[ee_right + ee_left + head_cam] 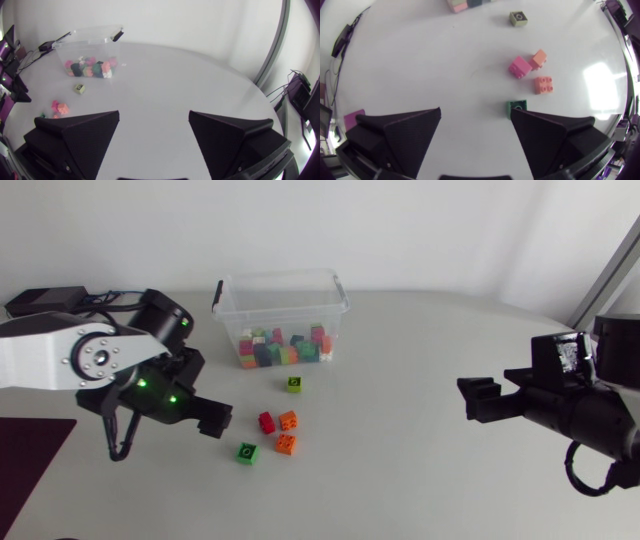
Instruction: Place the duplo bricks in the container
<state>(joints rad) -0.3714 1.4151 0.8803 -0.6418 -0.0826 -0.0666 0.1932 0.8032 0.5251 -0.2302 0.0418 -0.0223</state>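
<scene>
A clear plastic container (333, 292) stands at the back of the table with several coloured bricks inside; it also shows in the right wrist view (107, 36). In front of it lie loose bricks: an olive one (294, 383), a red one (266, 421), two orange ones (288, 419) (285, 443) and a green one (247, 452). My left gripper (215, 418) hovers open just left of this group. In its wrist view (475, 125) the green brick (516, 106) lies beside one fingertip, the red (519, 66) and orange (544, 84) bricks ahead. My right gripper (480, 398) is open, far right, holding nothing (154, 125).
A black device with cables (45, 300) sits at the back left corner. A dark red mat (30, 460) lies at the front left. The table's curved edge (260, 90) runs behind the right arm's reach.
</scene>
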